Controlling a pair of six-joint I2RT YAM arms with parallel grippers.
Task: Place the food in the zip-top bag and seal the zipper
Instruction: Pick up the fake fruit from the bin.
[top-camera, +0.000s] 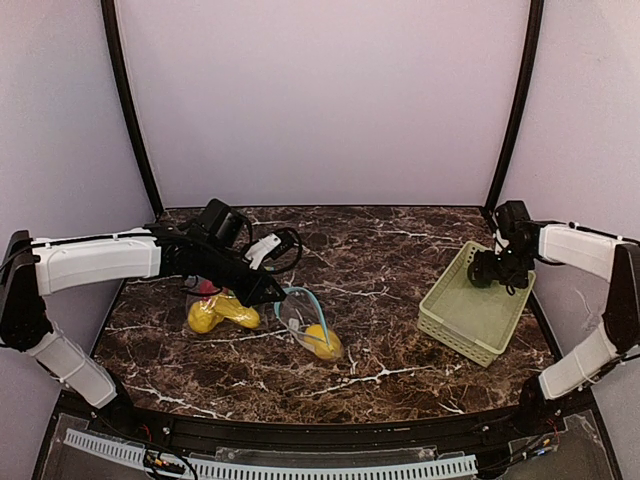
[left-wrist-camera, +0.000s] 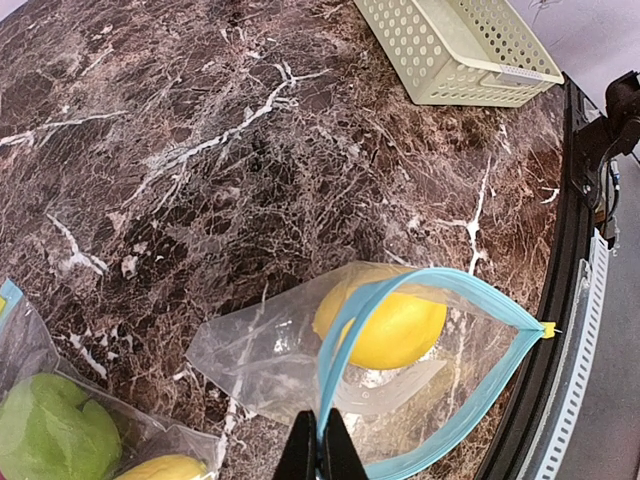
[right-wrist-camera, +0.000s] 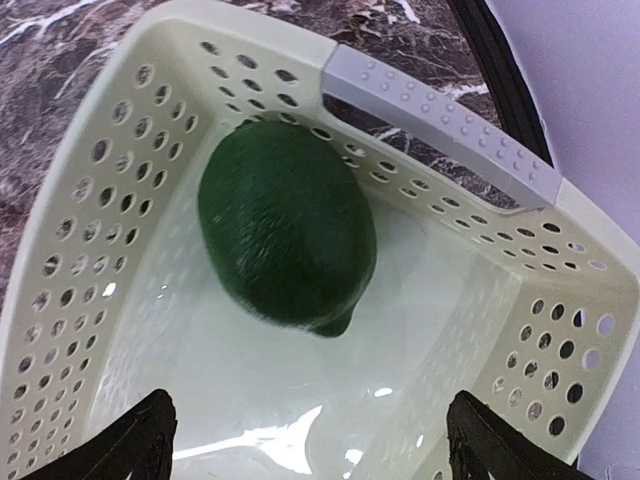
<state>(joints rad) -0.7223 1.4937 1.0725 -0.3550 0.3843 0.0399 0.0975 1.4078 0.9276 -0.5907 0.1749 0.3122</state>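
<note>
Even light — glare inside the basket (right-wrist-camera: 420, 300).

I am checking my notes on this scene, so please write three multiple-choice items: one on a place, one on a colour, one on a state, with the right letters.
1. Where is the dark green fruit? A in the basket; B on the table; C on a plate.
2. What colour is the zipper of the bag? A red; B yellow; C blue.
3. How is the left gripper? A open; B shut on the bag; C out of view.

Answers:
1 A: it lies on the basket floor in the right wrist view.
2 C: a blue band runs round the bag mouth.
3 B: it pinches the zipper edge.
</note>
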